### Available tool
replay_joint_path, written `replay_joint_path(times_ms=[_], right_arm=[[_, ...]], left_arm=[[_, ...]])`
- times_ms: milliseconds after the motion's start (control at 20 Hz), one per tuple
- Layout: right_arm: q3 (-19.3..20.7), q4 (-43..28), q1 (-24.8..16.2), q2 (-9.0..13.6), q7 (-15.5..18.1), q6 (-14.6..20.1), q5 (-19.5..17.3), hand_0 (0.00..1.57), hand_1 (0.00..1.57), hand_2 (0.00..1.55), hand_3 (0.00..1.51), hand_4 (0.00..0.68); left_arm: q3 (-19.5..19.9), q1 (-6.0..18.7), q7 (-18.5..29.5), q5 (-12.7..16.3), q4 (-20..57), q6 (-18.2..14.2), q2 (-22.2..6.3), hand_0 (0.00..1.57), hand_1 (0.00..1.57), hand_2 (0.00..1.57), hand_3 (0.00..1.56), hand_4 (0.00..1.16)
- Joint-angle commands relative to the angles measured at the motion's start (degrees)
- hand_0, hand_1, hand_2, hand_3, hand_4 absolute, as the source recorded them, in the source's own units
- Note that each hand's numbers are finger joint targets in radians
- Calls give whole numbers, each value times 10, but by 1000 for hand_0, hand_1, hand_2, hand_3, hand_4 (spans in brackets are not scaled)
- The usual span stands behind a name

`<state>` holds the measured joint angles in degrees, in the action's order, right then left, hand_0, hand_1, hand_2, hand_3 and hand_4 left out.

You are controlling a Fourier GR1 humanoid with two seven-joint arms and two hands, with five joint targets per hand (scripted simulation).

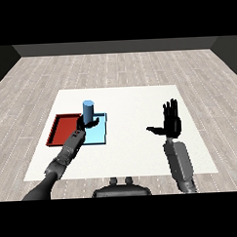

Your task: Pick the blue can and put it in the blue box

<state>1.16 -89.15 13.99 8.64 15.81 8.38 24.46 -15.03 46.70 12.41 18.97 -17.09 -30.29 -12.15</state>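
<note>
Left hand [87, 123]: we are seeing it curling round the blue can [88, 111], upright over the blue tray [99, 136] at its far edge; right hand [171, 121] is hovering with fingers spread.

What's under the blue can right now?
The light blue tray lies below the blue can, which the left hand curls round. That hand covers the can's base, so contact is unclear.
</note>
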Motion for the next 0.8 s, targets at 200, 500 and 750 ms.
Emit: replay_joint_path(times_ms=[200,500,750], right_arm=[[0,31,-15,-6,19,-12,-7,0,0,0,0,0],[17,50,17,2,24,-34,7,0,0,0,0,0],[26,46,11,-2,25,-44,23,0,0,0,0,0]], left_arm=[[1,-10,-63,-19,139,8,18,903,903,839,951,898],[9,-23,-62,-22,164,58,29,1348,1348,1240,399,606],[-40,-6,-72,-79,170,32,0,0,0,0,0,96]])
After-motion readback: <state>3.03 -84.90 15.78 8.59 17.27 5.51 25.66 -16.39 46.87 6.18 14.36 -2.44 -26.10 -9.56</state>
